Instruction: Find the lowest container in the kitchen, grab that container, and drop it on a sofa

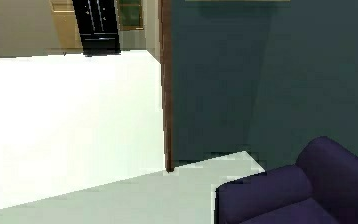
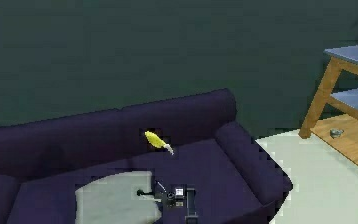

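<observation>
Arm side view placed the jaws low in the picture, at the far end of the arm (image 2: 190, 207), with the seat of a dark purple sofa (image 2: 47, 150) behind them. I could not tell whether they were open, closed or gripping anything, because seat cushion lay behind the fingers.

Just up the picture from them, apart from the fingers, a small yellow thing (image 2: 159, 141) lay where the seat met the backrest. It was bright yellow, longish and slanted, with a paler tip toward the lower right, and too small to confirm as a container. If it was the task's container, I judged that it lay where the drop was meant to put it.

The arm probably reached out over the seat because the task ends on a sofa, with the robot drawn up alongside so that its arm side faced the cushions.

Behind the sofa stood a dark teal wall (image 2: 137, 50). At the right was a wooden bench (image 2: 352, 55) with a blue top. The forward view caught the sofa's corner at lower right, pale floor (image 1: 67, 120) and a black fridge (image 1: 97, 25) far off.
</observation>
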You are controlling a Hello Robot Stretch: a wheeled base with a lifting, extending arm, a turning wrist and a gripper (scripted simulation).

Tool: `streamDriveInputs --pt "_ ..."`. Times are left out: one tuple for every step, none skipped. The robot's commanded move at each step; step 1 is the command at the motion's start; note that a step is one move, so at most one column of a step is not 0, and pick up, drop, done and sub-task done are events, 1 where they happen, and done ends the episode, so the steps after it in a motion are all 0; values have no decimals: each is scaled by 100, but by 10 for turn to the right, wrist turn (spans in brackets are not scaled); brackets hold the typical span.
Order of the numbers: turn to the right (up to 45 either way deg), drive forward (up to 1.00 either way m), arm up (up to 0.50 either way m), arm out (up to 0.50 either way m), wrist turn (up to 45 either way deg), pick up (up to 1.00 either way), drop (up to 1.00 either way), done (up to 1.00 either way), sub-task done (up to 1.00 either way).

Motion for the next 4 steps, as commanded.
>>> streamDriveInputs --pt "0 0 0 -8 0 0 0 0 0" --pt "0 0 50 0 0 0 0 0 0" --pt "0 0 12 0 0 0 0 0 0" --pt "0 0 0 0 -450 0 0 0 0"
